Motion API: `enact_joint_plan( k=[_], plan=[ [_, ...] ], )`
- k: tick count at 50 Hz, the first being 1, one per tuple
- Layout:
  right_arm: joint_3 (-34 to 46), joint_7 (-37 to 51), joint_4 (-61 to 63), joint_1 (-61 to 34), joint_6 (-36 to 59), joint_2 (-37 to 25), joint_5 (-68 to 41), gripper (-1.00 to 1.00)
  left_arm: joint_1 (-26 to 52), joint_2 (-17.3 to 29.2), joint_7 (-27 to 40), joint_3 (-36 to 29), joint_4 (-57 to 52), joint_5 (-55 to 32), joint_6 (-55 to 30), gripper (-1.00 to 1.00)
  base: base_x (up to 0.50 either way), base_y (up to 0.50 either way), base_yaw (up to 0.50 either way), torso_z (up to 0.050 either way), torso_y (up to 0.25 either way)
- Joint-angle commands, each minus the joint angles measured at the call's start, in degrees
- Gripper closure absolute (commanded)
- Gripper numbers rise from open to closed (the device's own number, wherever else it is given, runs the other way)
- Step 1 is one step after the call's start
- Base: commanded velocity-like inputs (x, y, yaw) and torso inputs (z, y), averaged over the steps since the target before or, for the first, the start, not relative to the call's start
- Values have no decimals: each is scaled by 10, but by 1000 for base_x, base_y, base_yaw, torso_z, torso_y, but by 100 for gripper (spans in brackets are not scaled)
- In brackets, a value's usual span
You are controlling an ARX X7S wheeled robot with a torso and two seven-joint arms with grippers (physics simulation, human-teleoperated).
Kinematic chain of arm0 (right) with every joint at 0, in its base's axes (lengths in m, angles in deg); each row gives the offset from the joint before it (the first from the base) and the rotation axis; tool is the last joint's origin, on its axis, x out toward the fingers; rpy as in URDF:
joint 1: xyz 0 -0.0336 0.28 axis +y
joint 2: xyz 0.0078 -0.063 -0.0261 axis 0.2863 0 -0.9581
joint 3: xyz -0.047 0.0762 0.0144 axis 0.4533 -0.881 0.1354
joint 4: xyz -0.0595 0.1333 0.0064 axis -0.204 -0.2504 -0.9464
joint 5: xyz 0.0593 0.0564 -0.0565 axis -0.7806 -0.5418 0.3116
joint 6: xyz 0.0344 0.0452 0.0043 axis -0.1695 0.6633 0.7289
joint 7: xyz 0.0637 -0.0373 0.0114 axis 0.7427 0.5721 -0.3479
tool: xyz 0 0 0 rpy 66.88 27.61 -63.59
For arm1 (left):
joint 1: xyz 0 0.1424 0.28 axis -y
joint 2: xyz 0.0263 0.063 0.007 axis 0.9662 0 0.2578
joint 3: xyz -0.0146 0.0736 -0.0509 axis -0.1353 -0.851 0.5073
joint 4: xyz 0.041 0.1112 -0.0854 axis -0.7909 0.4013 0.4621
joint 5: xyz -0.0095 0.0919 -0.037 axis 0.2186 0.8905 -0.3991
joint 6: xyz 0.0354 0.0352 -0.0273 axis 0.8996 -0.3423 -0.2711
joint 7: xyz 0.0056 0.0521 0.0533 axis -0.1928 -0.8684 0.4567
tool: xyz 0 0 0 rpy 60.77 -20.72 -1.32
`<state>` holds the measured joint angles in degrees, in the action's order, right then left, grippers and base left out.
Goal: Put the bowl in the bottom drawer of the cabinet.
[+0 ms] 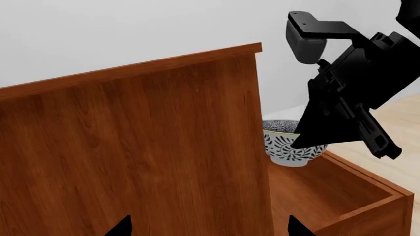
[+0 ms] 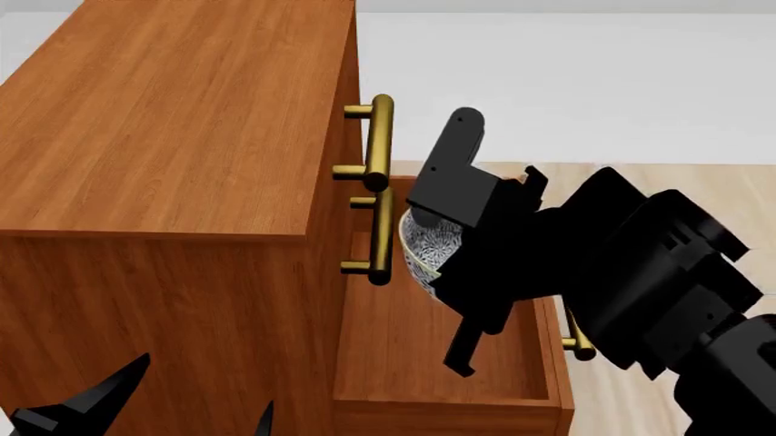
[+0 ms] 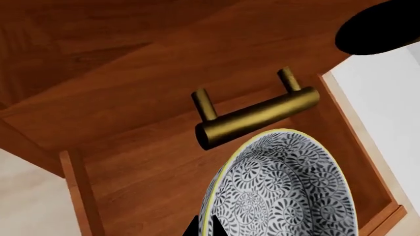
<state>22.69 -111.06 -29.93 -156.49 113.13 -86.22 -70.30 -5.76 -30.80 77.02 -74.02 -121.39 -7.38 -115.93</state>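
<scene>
the right gripper (image 2: 467, 300) is clamped on the rim of the small round bowl, white with a dense blue-grey pattern (image 2: 427, 247), holding it tipped on edge above the back of the pulled-out bottom drawer, a reddish-brown wooden box (image 2: 442, 363). just beyond the gripper sit the brass bar handles (image 2: 378, 145) of the upper drawers on the boxy reddish-brown cabinet (image 2: 170, 127).

risk: the bowl's rim looks close to the lower handle; pushing further in could knock it, and letting go while tilted could make it roll or land on edge.

the right wrist view shows that near gap between rim and handle; the left wrist view alone shows the bowl clear above the drawer floor. of the left gripper (image 2: 158, 404) only fingertips show, spread apart and empty.
</scene>
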Motion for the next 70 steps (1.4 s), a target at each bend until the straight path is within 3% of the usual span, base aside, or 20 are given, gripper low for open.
enact_joint_plan(
  k=[1,56,70],
  plan=[
    [-5,-7,-20,-2,-11,8,6,100,1,0,0,-2,1,0,0,-100,0,0,0,0,0],
    [-4,-43,-110,22,-43,44,11,100,4,4,5,-7,1,-2,2,-100,0,0,0,0,0],
    [-2,-84,-232,14,-95,98,28,100,8,4,5,-9,1,-4,-2,-100,0,0,0,0,1]
  ],
)
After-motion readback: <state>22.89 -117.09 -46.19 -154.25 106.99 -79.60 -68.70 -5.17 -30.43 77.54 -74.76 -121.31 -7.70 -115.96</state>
